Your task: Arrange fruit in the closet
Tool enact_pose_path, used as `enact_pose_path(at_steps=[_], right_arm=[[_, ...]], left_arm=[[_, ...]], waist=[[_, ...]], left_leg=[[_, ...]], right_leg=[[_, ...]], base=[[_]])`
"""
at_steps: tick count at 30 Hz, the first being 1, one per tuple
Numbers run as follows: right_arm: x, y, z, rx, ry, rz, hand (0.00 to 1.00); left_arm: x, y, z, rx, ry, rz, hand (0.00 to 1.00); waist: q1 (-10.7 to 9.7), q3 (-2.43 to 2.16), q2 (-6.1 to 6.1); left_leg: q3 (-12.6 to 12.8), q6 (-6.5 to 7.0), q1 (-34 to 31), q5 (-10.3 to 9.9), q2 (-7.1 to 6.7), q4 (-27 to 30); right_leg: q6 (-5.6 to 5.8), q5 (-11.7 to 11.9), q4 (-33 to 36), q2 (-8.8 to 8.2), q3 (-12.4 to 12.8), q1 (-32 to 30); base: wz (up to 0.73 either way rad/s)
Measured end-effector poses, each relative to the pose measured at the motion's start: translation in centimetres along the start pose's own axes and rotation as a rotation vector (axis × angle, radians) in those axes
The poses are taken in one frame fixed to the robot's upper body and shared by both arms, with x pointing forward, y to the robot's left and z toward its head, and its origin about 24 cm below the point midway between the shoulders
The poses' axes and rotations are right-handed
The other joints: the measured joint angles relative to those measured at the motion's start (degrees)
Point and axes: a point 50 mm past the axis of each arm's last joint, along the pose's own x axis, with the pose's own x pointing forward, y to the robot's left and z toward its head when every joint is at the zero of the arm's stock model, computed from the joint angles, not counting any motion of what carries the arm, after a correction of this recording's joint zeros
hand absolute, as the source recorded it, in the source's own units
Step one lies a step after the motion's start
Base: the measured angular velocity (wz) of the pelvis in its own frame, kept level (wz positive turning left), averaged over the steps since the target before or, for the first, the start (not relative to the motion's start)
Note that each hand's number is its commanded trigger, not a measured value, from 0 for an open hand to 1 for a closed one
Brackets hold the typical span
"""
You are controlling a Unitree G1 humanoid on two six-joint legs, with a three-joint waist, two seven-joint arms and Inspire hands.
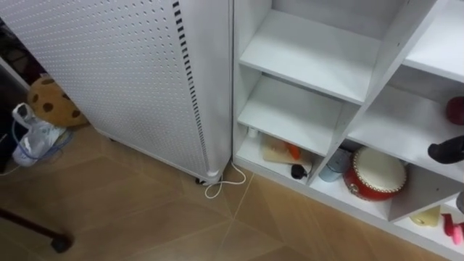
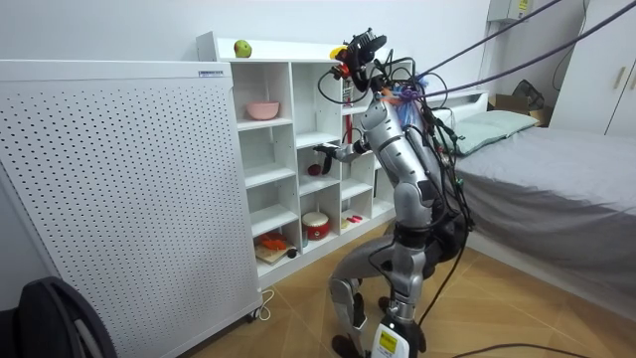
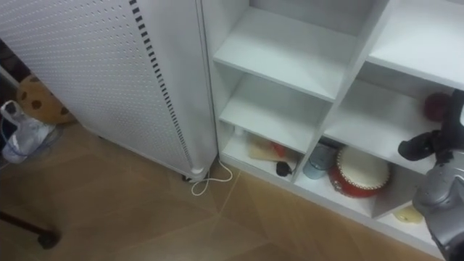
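A white open shelf unit point(image 1: 312, 58) stands in front of me, to the right of a white perforated panel. A dark red round fruit point(image 3: 435, 105) lies on a middle shelf at the right edge. My right hand point(image 3: 420, 147) reaches in just below and in front of it, dark against the shelf board, and its finger pose is unclear. In the room view that hand point(image 2: 324, 152) is inside a middle compartment. A green apple point(image 2: 241, 48) rests on top of the shelf unit.
A red drum point(image 1: 375, 174), a bluish jar point(image 1: 333, 167) and a wooden board point(image 1: 279, 151) fill the bottom compartments. A pink bowl point(image 2: 263, 109) sits on an upper shelf. The perforated panel point(image 1: 130, 72) stands on the left, with a white cord point(image 1: 221, 185) on the wooden floor.
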Motion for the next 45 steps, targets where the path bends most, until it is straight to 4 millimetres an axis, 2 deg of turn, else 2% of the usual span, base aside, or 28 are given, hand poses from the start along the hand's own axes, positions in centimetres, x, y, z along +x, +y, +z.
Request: enact_pose_path(at_steps=[16,22,25,27,29,31,33,34,35,36,37,39,40,41,44,45], right_arm=[[0.0,-0.1,-1.1,-0.032,0.043,0.001,0.00],[-0.2,0.3,-1.3,-0.035,0.032,0.041,0.00],[-1.3,1.4,-1.7,-0.085,-0.024,0.116,0.00],[-2.1,2.0,-1.7,-0.118,-0.085,0.157,0.00],[-3.6,3.0,-1.5,-0.172,-0.199,0.216,0.00],[-5.0,3.9,-2.2,-0.222,-0.253,0.283,0.00],[-7.8,5.1,-4.5,-0.301,-0.290,0.404,0.00],[-8.5,5.4,-5.2,-0.323,-0.293,0.442,0.00],[-9.8,5.9,-6.8,-0.366,-0.284,0.508,0.00],[-11.2,6.2,-8.5,-0.406,-0.264,0.573,0.00],[-11.9,6.3,-9.3,-0.427,-0.255,0.604,0.00],[-14.8,6.9,-12.0,-0.470,-0.208,0.732,0.00],[-15.6,7.1,-12.5,-0.471,-0.191,0.762,0.00],[-17.4,7.6,-13.8,-0.471,-0.150,0.822,0.00],[-21.8,8.4,-16.1,-0.454,-0.064,0.961,0.00],[-23.5,8.6,-16.7,-0.447,-0.035,1.011,0.00]], left_arm=[[0.0,0.6,0.4,0.015,-0.030,0.004,0.00],[-0.2,0.4,0.6,0.017,-0.047,-0.006,0.00],[-0.2,0.4,0.1,0.026,-0.031,-0.023,0.00],[-0.2,0.5,-0.3,0.028,-0.021,-0.029,0.00],[-0.2,0.5,-0.4,0.027,-0.023,-0.031,0.00],[-0.2,0.4,-0.2,0.024,-0.039,-0.038,0.00],[-0.2,0.4,-0.5,0.028,-0.035,-0.042,0.00],[-0.2,0.4,-0.7,0.030,-0.031,-0.045,0.00],[-0.2,0.4,-0.9,0.031,-0.024,-0.048,0.00],[-0.2,0.4,-0.9,0.030,-0.024,-0.047,0.00],[-0.2,0.4,-1.0,0.030,-0.026,-0.046,0.00],[-0.2,0.1,-1.4,0.031,-0.015,-0.053,0.00],[-0.2,0.0,-1.5,0.030,-0.009,-0.056,0.00],[-0.2,-0.2,-1.7,0.028,0.001,-0.060,0.00],[-0.1,-0.5,-1.9,0.023,0.019,-0.063,0.00],[-0.1,-1.0,-1.9,0.019,0.024,-0.071,0.00]], waist=[[0.3,0.01,0.46],[0.5,-0.09,1.94],[0.5,-0.11,2.36],[0.7,-0.15,2.94],[0.6,-0.28,3.49],[0.6,-0.57,3.97],[1.7,-0.78,4.52],[2.0,-0.80,4.72],[1.9,-0.99,5.13],[1.8,-1.19,5.36],[1.9,-1.26,5.34],[1.9,-1.43,5.68],[1.6,-1.47,5.75],[1.1,-1.54,5.82],[-0.8,-1.66,6.09],[-1.3,-1.90,6.53]], left_leg=[[0.2,0.09,1.1,-0.1,-0.16,-0.1],[0.2,0.16,3.2,-0.5,0.21,-0.7],[0.7,0.08,6.3,-0.7,0.35,-2.1],[0.8,-0.03,8.0,-1.1,1.09,-2.6],[0.8,-0.47,10.5,-1.5,1.30,-3.5],[0.9,-0.57,12.4,-1.5,1.44,-4.8],[1.2,-0.81,15.6,-1.6,2.22,-6.6],[1.1,-0.98,16.4,-1.6,2.29,-7.2],[1.0,-1.15,17.6,-1.5,2.47,-8.2],[1.2,-1.29,18.7,-1.4,2.45,-9.2],[1.3,-1.34,19.1,-1.4,2.49,-9.7],[1.3,-1.60,21.1,-0.8,2.73,-12.0],[1.4,-1.62,21.8,-0.6,2.91,-12.8],[1.4,-1.62,23.2,-0.2,3.14,-14.3],[1.2,-1.95,26.4,0.6,3.20,-17.7],[1.0,-2.00,27.7,0.9,3.32,-19.0]], right_leg=[[0.40,-0.3,-0.1,0.14,0.1,1.1],[0.68,-0.2,-1.3,0.98,0.1,3.3],[0.89,0.0,-2.7,1.56,0.3,5.9],[0.89,0.1,-3.7,2.39,0.4,7.6],[0.72,0.1,-4.8,2.52,0.1,9.8],[0.79,0.1,-6.1,2.66,0.0,11.7],[0.96,0.6,-8.4,4.17,0.0,14.7],[0.91,0.8,-9.1,4.55,0.0,15.5],[1.19,1.1,-10.4,5.24,0.0,16.8],[1.40,1.2,-11.3,5.37,0.0,17.8],[1.49,1.3,-11.7,5.53,0.2,18.1],[1.19,2.3,-14.3,6.20,-0.2,20.1],[1.15,2.5,-15.2,6.36,-0.5,20.8],[0.81,3.1,-16.9,6.56,-1.3,22.3],[1.20,3.8,-20.3,7.56,-1.5,25.8],[1.27,4.3,-22.1,8.18,-1.6,27.3]], base=[[0.01],[-0.04],[-0.12],[-0.18],[-0.14],[-0.02],[-0.18],[-0.17],[0.00],[0.00],[0.00],[-0.13],[-0.11],[0.00],[0.06],[-0.04]])
